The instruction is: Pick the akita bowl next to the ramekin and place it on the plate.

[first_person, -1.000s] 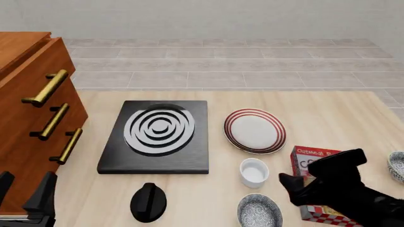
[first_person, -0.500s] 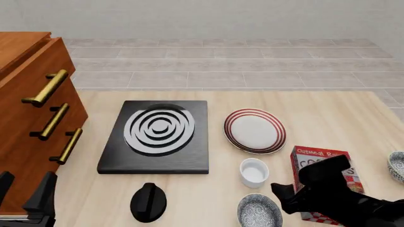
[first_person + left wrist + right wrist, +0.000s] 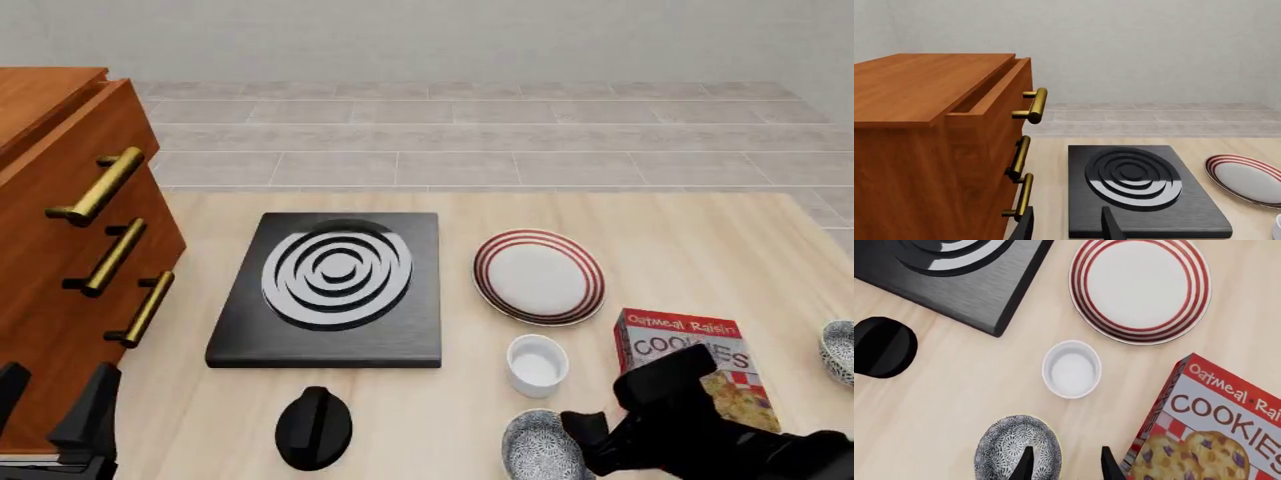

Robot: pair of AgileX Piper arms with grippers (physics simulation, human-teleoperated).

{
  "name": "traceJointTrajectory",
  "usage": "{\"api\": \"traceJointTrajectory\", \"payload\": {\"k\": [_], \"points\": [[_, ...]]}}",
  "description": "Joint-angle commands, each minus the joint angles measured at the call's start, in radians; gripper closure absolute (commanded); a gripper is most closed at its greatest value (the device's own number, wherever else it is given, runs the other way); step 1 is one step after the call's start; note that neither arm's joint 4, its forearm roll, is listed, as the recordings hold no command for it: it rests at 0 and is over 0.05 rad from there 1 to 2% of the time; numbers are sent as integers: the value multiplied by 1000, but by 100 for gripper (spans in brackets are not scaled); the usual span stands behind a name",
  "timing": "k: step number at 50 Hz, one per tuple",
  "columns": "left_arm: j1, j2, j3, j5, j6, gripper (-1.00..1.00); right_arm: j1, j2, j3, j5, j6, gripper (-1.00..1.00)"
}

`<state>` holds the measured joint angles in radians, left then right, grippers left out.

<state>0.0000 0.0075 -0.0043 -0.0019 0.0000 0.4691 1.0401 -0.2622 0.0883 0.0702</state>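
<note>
The akita bowl (image 3: 538, 446) (image 3: 1013, 448), speckled inside, sits at the near edge just in front of the white ramekin (image 3: 537, 364) (image 3: 1071, 369). The red-ringed plate (image 3: 538, 276) (image 3: 1141, 287) (image 3: 1247, 177) lies beyond the ramekin. My right gripper (image 3: 587, 445) (image 3: 1066, 467) is open over the bowl's right rim. In the right wrist view one finger (image 3: 1026, 465) overlaps the bowl and the other (image 3: 1110, 467) is over bare table beside the cookie box. My left gripper (image 3: 51, 402) (image 3: 1067, 229) stays open at the near left, by the drawers.
A cookie box (image 3: 691, 350) (image 3: 1207, 430) lies right of the ramekin, with another bowl (image 3: 839, 352) at the right edge. A black burner (image 3: 334, 285) (image 3: 1134, 185), a black knob (image 3: 314, 426) (image 3: 881, 347) and a wooden drawer cabinet (image 3: 67, 250) (image 3: 934, 140) fill the left.
My right gripper has drawn back toward the near edge and leftward, uncovering the cookie box and arriving over the bowl's right rim. The left arm has not moved.
</note>
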Motion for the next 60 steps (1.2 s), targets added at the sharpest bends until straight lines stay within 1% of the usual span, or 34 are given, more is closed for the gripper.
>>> {"api": "traceJointTrajectory", "payload": {"k": [1, 24, 41, 60], "points": [[0, 0, 0, 0, 0, -100, 28, 39, 19, -34, 7, -100], [0, 0, 0, 0, 0, -100, 60, 105, 34, -98, 17, -100], [0, 0, 0, 0, 0, -100, 64, 143, 50, -141, 19, -100], [0, 0, 0, 0, 0, -100, 93, 217, 81, -227, 46, -100]]}}
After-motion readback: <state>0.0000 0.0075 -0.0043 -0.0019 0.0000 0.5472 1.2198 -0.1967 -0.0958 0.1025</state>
